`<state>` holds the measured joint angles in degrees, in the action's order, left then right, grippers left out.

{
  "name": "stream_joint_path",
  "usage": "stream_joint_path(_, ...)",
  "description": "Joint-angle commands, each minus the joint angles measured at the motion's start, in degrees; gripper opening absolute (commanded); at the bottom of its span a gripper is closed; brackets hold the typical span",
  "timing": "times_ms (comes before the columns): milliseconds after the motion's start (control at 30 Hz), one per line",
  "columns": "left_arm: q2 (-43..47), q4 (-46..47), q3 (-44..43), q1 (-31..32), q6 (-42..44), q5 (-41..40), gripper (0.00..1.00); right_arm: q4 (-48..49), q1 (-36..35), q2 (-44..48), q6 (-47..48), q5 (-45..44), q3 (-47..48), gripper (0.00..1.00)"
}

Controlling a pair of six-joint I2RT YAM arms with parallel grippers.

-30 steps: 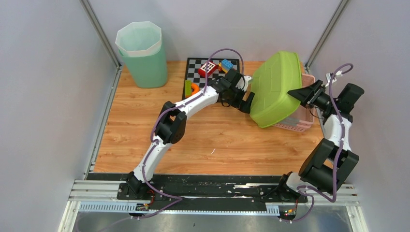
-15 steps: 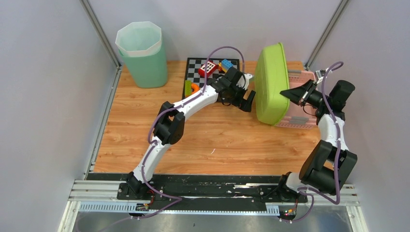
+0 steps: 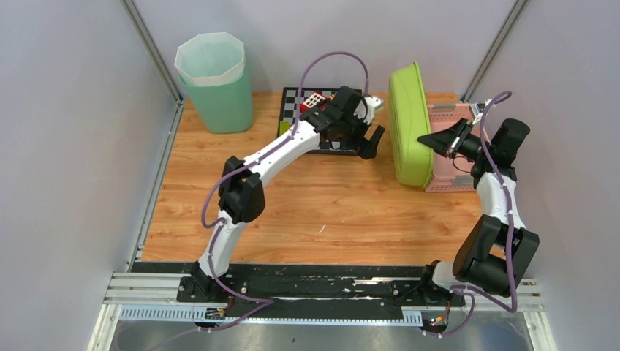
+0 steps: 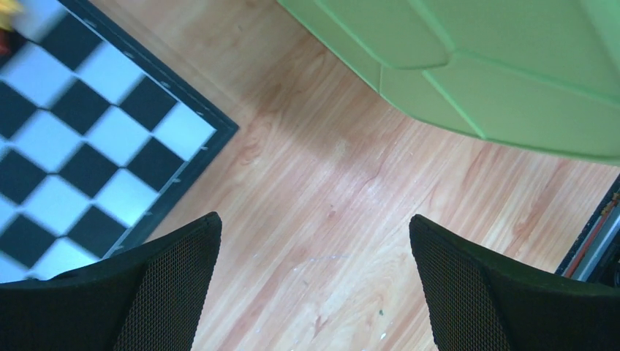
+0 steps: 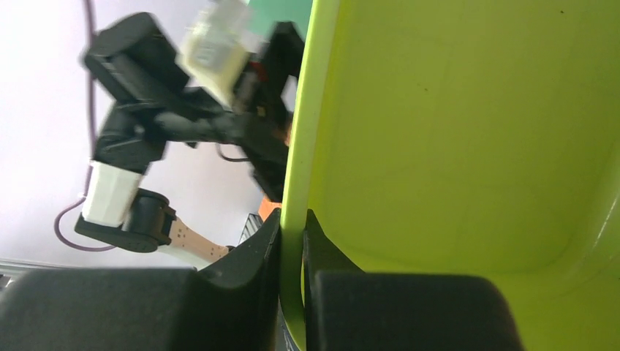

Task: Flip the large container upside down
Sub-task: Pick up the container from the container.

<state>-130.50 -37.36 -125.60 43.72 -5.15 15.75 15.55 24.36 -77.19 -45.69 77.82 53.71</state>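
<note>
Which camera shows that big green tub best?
The top external view: it shows the whole green tub standing on edge, the right gripper pinching its rim. The right wrist view shows only rim and inner wall; the left wrist view, a piece of its outside.

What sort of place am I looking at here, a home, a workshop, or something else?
Most likely a robotics lab test cell: two robot arms bolted to a rail beside a wooden table, plain grey walls on metal frame posts, and mixed props like a lime container, green bin and chessboard.
</note>
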Motion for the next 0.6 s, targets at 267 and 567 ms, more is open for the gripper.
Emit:
stream_joint_path(267, 25.81, -13.64, 12.4, -3.25, 17.67, -15.33, 1.0, 6.51, -2.84, 4.94, -1.9, -0.43, -0.53, 0.02)
stream_joint_path(567, 48.39, -13.25, 34.48, -6.47, 23.39, -24.49, 1.0, -5.3, -6.45, 10.18, 9.78, -2.94, 1.6, 0.02)
